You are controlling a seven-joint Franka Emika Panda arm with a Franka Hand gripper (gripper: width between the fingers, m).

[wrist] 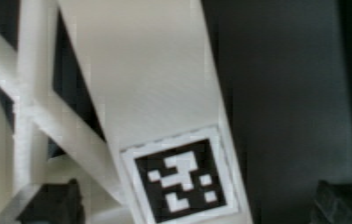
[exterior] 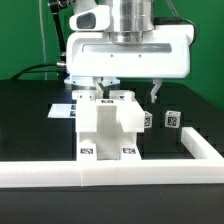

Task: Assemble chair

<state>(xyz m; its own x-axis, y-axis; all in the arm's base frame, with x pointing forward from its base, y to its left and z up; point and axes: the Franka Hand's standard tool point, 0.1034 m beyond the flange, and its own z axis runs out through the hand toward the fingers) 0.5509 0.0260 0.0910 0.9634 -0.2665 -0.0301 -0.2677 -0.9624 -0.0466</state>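
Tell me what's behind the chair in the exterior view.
Behind the chair, the marker board peeks out on the exterior view's left, a small tagged piece on its right. The table straight behind is hidden by the chair and gripper.

The arm comes straight down from above. Its wide white gripper hangs level and points downward, with the jaws spread far apart. One dark-tipped finger shows clearly on the exterior view's right. The other finger is hidden only at its tip.
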